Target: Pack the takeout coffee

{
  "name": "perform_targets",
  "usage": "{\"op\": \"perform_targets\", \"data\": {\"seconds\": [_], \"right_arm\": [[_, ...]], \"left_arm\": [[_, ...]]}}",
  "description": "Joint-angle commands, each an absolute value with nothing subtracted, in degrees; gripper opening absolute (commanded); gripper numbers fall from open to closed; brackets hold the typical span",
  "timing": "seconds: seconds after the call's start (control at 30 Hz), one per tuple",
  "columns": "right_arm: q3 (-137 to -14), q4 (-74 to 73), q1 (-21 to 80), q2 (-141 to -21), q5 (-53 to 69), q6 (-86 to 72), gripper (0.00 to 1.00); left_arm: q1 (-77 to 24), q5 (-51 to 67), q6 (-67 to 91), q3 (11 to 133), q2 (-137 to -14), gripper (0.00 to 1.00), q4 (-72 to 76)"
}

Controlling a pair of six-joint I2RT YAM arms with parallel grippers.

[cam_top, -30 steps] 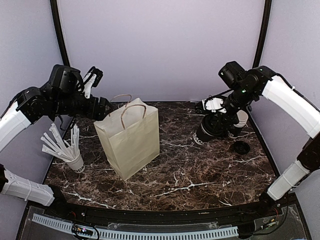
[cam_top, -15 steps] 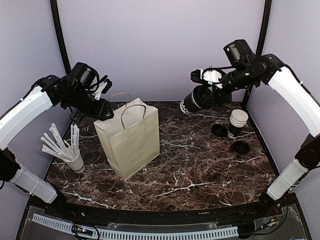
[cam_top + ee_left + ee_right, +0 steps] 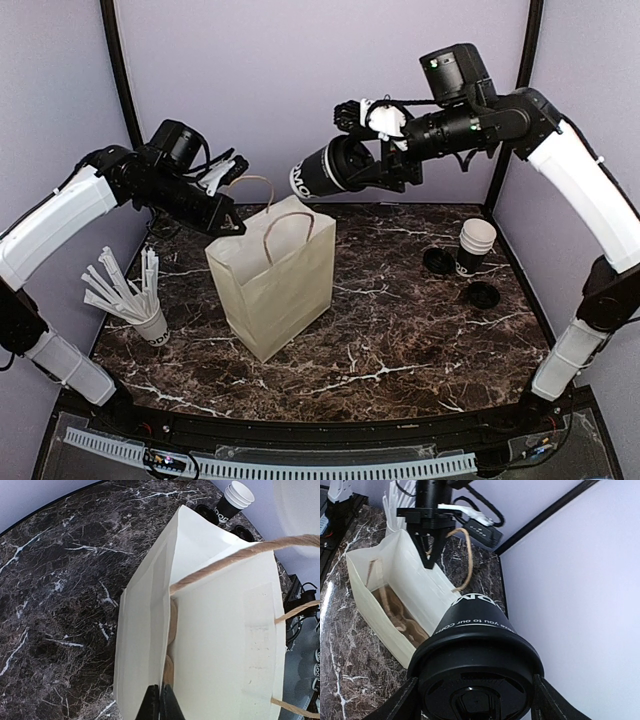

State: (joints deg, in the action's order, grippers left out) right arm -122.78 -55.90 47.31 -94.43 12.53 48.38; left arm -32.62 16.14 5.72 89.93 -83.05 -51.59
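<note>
- The left gripper [image 3: 156,704], jaws all but closed, is pinching the rim of the cream handled paper bag [image 3: 275,275], apparently steadying its open mouth.
- The right gripper [image 3: 362,165], jaws wide, is clasping a dark paper coffee cup with round black plastic lid [image 3: 318,178], tipped sideways in the air near the bag's mouth.
- A tan moulded-pulp tray [image 3: 395,611] is lying inside the bag, likely awaiting the cup.

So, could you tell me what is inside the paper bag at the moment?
A tan moulded-pulp tray lies at the bottom of the bag. Nothing else shows inside; its walls hide the rest.
</note>
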Motion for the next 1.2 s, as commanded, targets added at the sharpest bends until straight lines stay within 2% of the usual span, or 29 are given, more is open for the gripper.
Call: {"op": "perform_targets", "data": {"seconds": [0.0, 0.27, 0.47, 0.57, 0.6, 0.63, 0.67, 0.73, 0.87, 1.0, 1.17], "right_arm": [[-124.2, -57.2, 53.1, -95.4, 8.5, 50.8, 0.40], [-115.6, -58.3, 63.5, -94.2, -5.9, 55.7, 0.37], [-113.6, -61.9, 67.4, -94.0, -9.3, 54.0, 0.37], [-112.5, -64.9, 68.8, -93.8, -10.7, 52.7, 0.37], [-111.9, -65.5, 69.3, -93.7, -11.5, 52.3, 0.37], [-111.4, -66.1, 69.7, -93.5, -12.1, 52.0, 0.37], [-111.0, -66.5, 69.8, -93.4, -12.6, 51.5, 0.37], [-110.4, -67.2, 70.1, -93.1, -13.1, 50.6, 0.37], [-107.4, -66.1, 70.7, -92.1, -15.7, 50.7, 0.36], [-101.6, -62.5, 71.3, -90.4, -19.6, 53.3, 0.35], [-96.6, -57.8, 71.8, -89.2, -21.1, 57.0, 0.35]], "left_arm": [[-33.1, 21.3, 4.5, 91.6, -82.8, 0.00, -48.5], [-35.4, 22.5, 4.5, 91.5, -83.2, 0.02, -46.0], [-39.7, 22.8, 2.3, 92.0, -85.2, 0.20, -45.8], [-40.9, 22.5, 1.8, 92.5, -85.3, 0.39, -45.3], [-41.0, 23.0, 1.2, 92.6, -84.7, 0.58, -44.9], [-41.2, 24.4, 0.8, 92.6, -84.1, 0.69, -43.9], [-41.1, 25.1, -0.3, 92.4, -82.6, 0.88, -43.2], [-41.2, 27.1, -1.4, 91.4, -79.8, 0.98, -40.6], [-41.2, 26.2, -1.5, 87.5, -73.2, 0.99, -34.6], [-39.3, 18.7, -0.7, 80.3, -68.1, 0.99, -27.7], [-30.5, 14.0, 10.1, 70.0, -74.4, 0.94, -17.5]]}}
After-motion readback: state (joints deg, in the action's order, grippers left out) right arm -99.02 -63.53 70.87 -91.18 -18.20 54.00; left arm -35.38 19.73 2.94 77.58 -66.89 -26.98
